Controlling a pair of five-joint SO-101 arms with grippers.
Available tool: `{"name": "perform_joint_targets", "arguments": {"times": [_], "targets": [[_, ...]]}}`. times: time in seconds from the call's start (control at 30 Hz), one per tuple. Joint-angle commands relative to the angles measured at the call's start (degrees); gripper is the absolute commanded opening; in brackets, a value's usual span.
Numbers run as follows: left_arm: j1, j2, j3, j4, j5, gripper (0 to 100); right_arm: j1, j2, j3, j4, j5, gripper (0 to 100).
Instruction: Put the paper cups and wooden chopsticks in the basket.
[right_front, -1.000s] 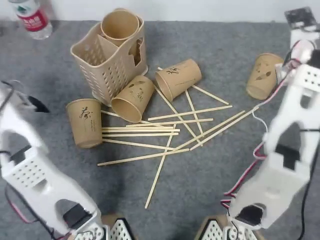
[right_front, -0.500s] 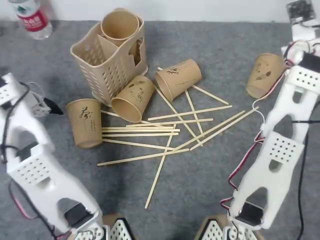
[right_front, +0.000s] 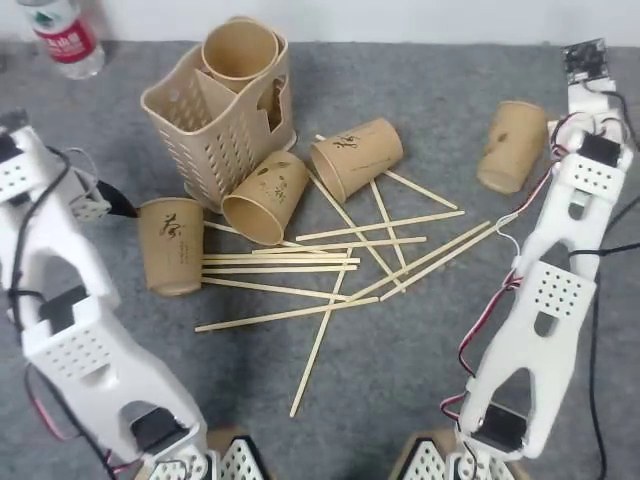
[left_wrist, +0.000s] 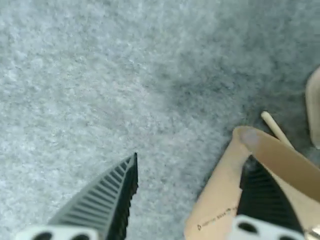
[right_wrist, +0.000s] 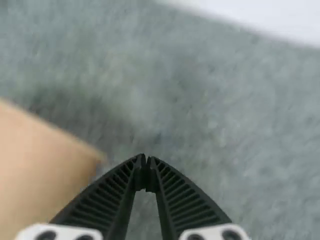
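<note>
A perforated beige basket (right_front: 210, 135) stands at the back left with one paper cup (right_front: 240, 48) in it. Two cups (right_front: 268, 195) (right_front: 358, 155) lie on their sides beside it. A third cup (right_front: 170, 245) lies at the left. My left gripper (left_wrist: 192, 162) is open beside that cup's rim (left_wrist: 220, 205), both fingers outside it. Wooden chopsticks (right_front: 330, 262) lie scattered over the middle of the mat. At the far right lies another cup (right_front: 510, 145); my right gripper (right_wrist: 145, 167) is shut and empty just beside that cup (right_wrist: 40, 165).
A plastic bottle (right_front: 65, 35) with a red label lies at the back left corner. The grey mat (right_front: 430, 70) ends at a white wall behind. Both arm bases (right_front: 330, 460) stand at the front edge.
My left arm has swung in until one finger reaches the left cup's outside near the rim. My right arm has stretched toward the back, and the far right cup has shifted a little to the left.
</note>
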Motion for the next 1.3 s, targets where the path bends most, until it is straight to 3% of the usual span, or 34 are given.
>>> {"name": "perform_joint_targets", "arguments": {"times": [0.0, 0.17, 0.27, 0.33, 0.47, 0.53, 0.67, 0.9, 1.27], "targets": [[1.58, -4.13, -0.31, 1.32, -0.44, 31, -0.22, -3.65, -6.07, 11.74, 1.76, 0.7], [1.58, -4.4, -0.4, 1.32, -0.44, 31, -2.68, -5.67, -12.04, 30.11, 9.41, 0.7], [1.58, -3.87, -0.31, 1.32, -0.44, 31, -3.47, -6.99, -14.51, 33.1, 11.52, 0.7], [1.32, -3.87, 0.57, 1.05, -0.44, 31, -2.51, -9.54, -14.42, 28.79, 9.85, 0.7], [0.09, -4.31, 3.3, -1.05, -0.44, 31, 2.51, -14.37, -13.89, 11.21, -8.26, 0.7], [-0.53, -4.31, 4.7, -2.2, -0.44, 31, 2.86, -13.67, -13.1, 2.86, -13.19, 0.7], [-1.05, -4.31, 6.81, -4.22, -0.53, 31, -2.51, -9.01, -8.18, -9.1, -11.87, 0.7], [-0.18, -4.4, 6.55, -4.04, -0.44, 31, -12.09, -1.8, -6.51, -19.82, -8.62, 0.7], [2.99, -4.4, 8.75, -3.87, -0.44, 31, -16.84, 2.68, -6.42, -20.88, -8.7, 0.7]]}}
